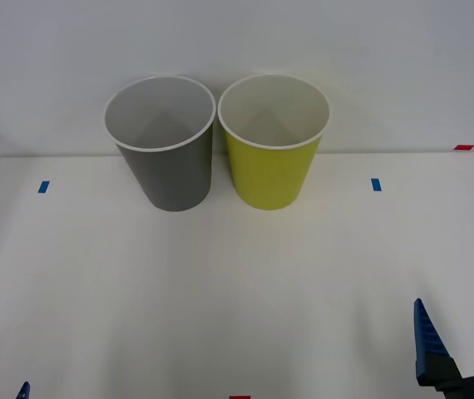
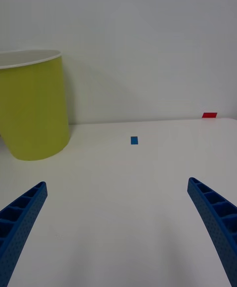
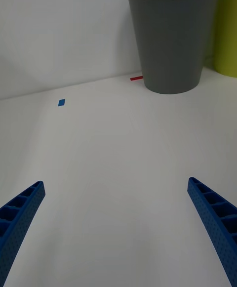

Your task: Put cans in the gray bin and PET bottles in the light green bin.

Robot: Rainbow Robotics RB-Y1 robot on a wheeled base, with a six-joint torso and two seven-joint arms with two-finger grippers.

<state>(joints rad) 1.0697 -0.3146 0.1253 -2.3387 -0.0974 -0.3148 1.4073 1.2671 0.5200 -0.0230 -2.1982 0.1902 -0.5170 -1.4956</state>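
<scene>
The gray bin (image 1: 169,166) and light green bin (image 1: 274,170) stand upright, touching, at the table's (image 1: 220,291) twelve o'clock. Both grippers — left (image 3: 116,232) at seven o'clock, right (image 2: 116,232) at five — gape wide (holding nothing).

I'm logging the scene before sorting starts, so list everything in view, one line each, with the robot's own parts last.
Tall round dark gray bin with white rim: one, at the far side of the table, left of the green one.
Tall round yellow-green bin with white rim: one, right beside the gray one, their rims close together.
White table: one, flat, under both bins.
Blue tape marks: two, one far left, one far right on the table.
Red tape marks: three, one at the far right edge, one at the near edge, one behind the gray bin.
Left end effector: blue ribbed fingers, open, low at the near left.
Right end effector: blue ribbed fingers, open, at the near right.
</scene>
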